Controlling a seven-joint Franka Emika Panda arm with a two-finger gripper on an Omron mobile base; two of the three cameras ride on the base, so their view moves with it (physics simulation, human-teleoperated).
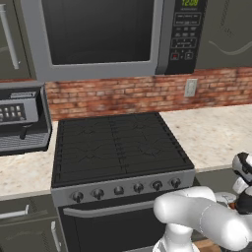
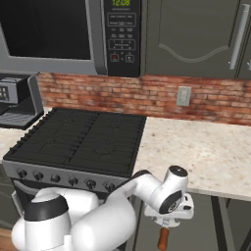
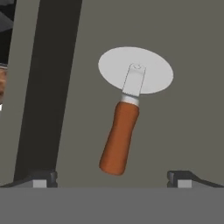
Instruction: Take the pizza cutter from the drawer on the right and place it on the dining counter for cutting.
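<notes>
The gripper [image 3: 111,179], spread wide, hangs above the pizza cutter [image 3: 124,118] in the drawer [image 3: 192,131]; its handle points back between the fingertips.

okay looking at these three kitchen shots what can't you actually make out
- Pizza cutter: in the right base view the hand covers part of its blade.
- Gripper: hand view's bottom edge cuts off the fingers, showing just the tips, spread wide.
- Microwave: button labels too small to read.
- Drawer: front out of frame.
</notes>
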